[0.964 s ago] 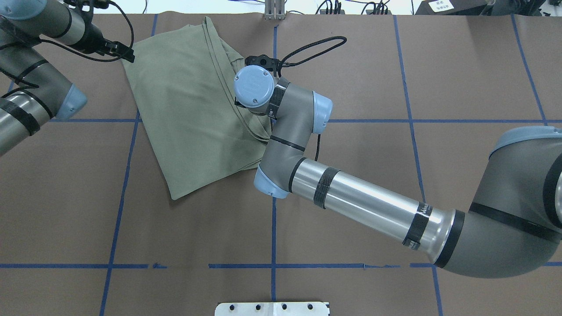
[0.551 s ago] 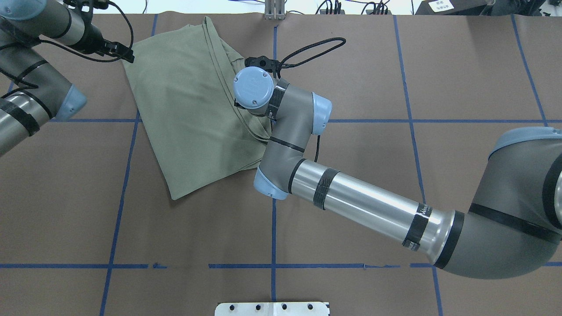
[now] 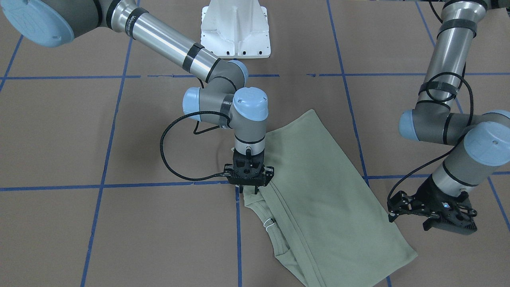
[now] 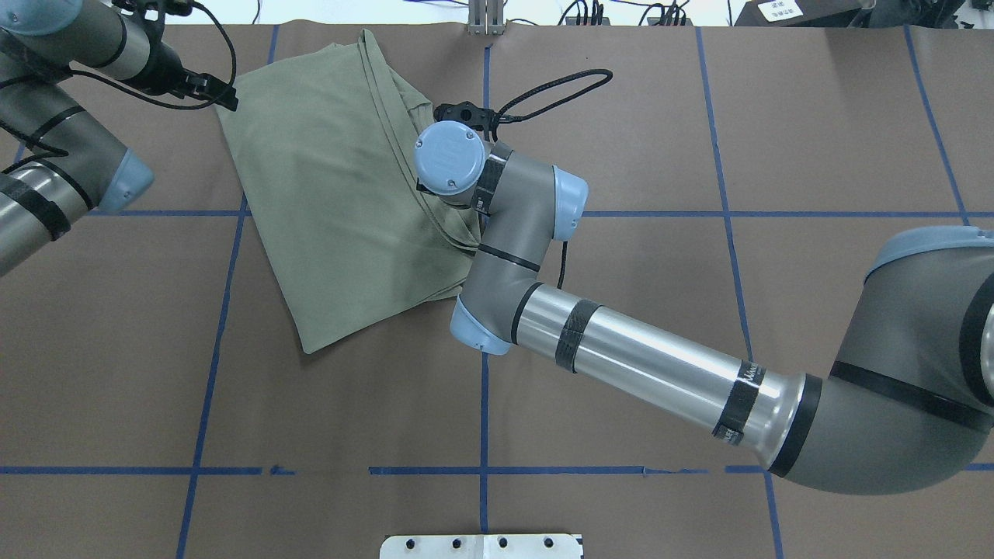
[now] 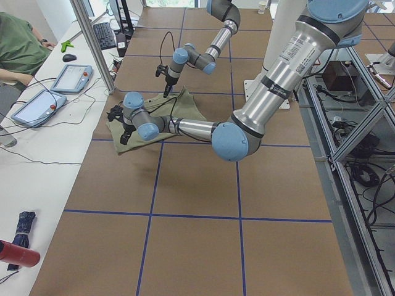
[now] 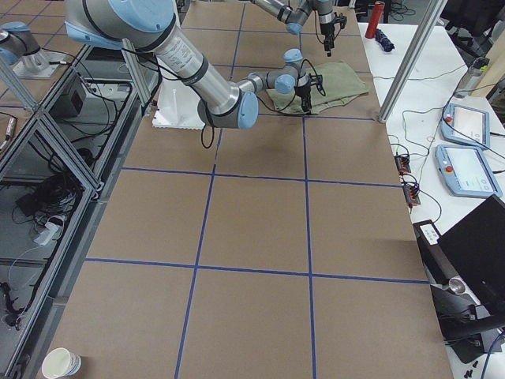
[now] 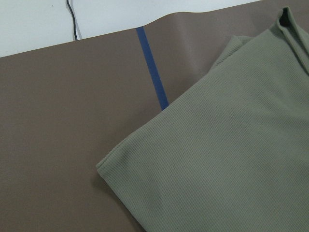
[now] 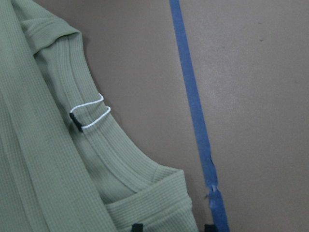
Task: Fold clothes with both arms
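The sage-green shirt (image 4: 342, 202) lies folded into a long slanted rectangle on the brown table, at the far left in the overhead view. Its ribbed collar (image 8: 111, 145) and white neck loop (image 8: 89, 113) face the right arm. My right gripper (image 3: 250, 190) points straight down at the collar edge. It is open, its fingertips (image 8: 137, 226) straddling a fold of the shirt (image 8: 43, 159). My left gripper (image 3: 410, 221) hovers just off the far corner of the shirt (image 3: 326, 199) and looks open and empty. The left wrist view shows only that corner (image 7: 231, 159), no fingers.
The white pedestal base (image 3: 236, 28) stands at the robot's side of the table. Blue tape lines (image 4: 483, 404) grid the brown surface. The shirt reaches almost to the far table edge (image 4: 326, 27). A person (image 5: 18, 49) sits beyond it beside tablets (image 5: 74, 77).
The right wrist has come down a little over the collar. The shirt and the left arm have stayed put.
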Available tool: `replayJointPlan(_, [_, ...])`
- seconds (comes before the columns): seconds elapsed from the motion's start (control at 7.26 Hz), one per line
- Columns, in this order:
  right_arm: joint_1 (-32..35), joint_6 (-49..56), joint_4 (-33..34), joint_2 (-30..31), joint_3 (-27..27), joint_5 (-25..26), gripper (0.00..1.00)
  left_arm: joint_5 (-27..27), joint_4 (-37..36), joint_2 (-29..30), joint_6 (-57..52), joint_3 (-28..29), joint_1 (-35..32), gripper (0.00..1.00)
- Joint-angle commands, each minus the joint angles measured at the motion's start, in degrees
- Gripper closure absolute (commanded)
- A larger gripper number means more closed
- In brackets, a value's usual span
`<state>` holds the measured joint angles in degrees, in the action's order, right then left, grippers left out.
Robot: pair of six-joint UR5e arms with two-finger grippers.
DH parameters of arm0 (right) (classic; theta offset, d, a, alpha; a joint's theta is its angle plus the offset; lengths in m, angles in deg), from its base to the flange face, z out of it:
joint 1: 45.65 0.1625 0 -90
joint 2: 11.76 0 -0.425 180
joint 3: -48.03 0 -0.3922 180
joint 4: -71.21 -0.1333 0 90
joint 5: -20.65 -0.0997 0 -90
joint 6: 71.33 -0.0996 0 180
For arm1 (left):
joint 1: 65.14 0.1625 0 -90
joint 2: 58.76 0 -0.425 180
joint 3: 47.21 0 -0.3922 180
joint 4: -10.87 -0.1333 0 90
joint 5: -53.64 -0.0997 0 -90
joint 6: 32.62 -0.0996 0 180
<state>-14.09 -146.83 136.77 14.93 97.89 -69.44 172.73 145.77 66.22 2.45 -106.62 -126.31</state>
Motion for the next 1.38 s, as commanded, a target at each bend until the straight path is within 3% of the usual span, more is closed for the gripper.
replayJointPlan(0.0, [-0.01,0.00,0.00,-0.14,0.06,-0.09,1.00,0.00,0.01,-0.09,0.00,-0.01,0.00,0.00])
replayJointPlan(0.41, [0.96,1.84,0.26,-0.23,1.62,-1.49,1.00,0.00,0.97,-0.09,0.09,0.08,0.00,0.00])
replayJointPlan(0.55, [1.22,2.02,1.66,2.03,6.43,-3.67,1.00,0.00,0.98,0.00,0.09,-0.01,0.00,0.00])
replayJointPlan(0.96, [0.53,1.85,10.87,18.43,31.80,-3.96,1.00,0.00,0.98,0.00,0.09,-0.01,0.09,0.00])
replayJointPlan(1.24, [-4.02,1.24,15.63,29.60,47.44,-1.07,1.00,0.00,1.06,0.00,0.09,-0.01,0.09,0.00])
